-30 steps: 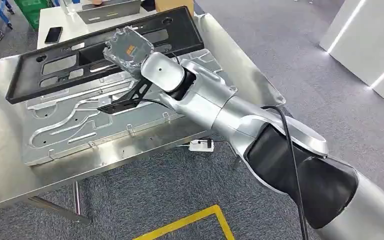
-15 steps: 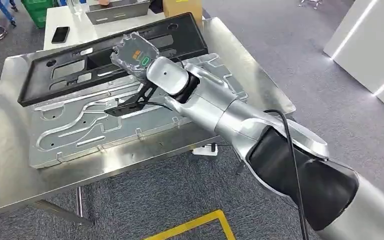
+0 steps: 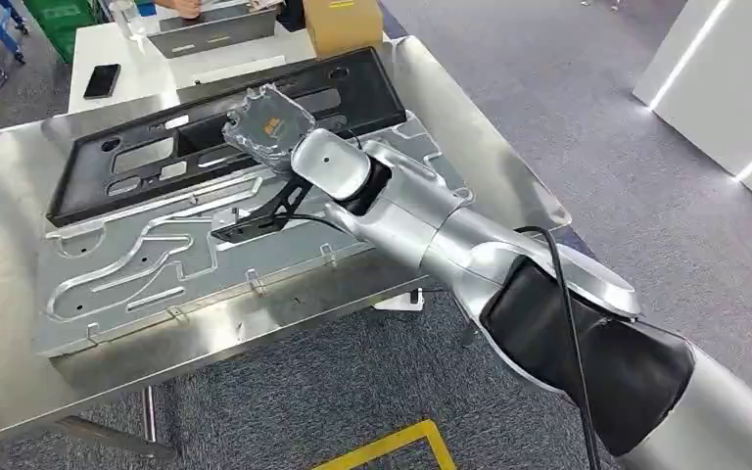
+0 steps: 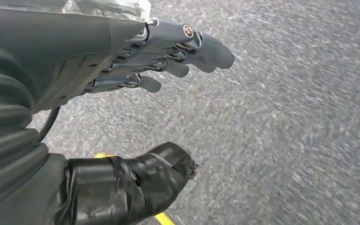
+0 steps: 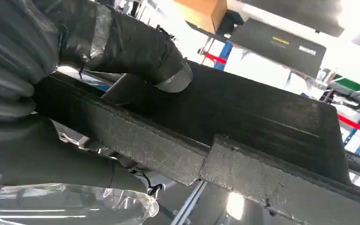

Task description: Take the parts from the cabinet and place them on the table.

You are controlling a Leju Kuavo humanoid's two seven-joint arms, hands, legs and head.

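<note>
A: Where's the part rn?

B: Black frame part (image 3: 225, 127) is held up over the steel table (image 3: 490, 147), far side, its near long edge overlapping the grey metal panel (image 3: 157, 255) that lies flat next to it. Long flat thing w/ cutouts.

A: Right hand on it?

B: Yep. Right hand (image 3: 266, 122) sits over the frame's middle in the head view, wrapped in clear plastic. Right wrist view: thumb (image 5: 136, 51) pressed against the black frame's (image 5: 243, 140) underside, rest of the hand over the top, so it grips the frame. Right arm (image 3: 470, 245) reaches in diagonally across the table's near edge.

A: Left hand?

B: Left hand (image 4: 136, 61) hangs over grey carpet (image 4: 300, 117), fingers (image 4: 187, 51) straight-ish and apart from the thumb (image 4: 136, 178), nothing in it. Bit of yellow floor tape just behind the thumb.

A: Anything else around?

B: Cardboard box (image 3: 343, 24) just past the table's far end, a phone (image 3: 103, 80) on a white table (image 3: 196, 59) behind. Yellow floor line (image 3: 392, 446) under the near side of the steel table.
</note>
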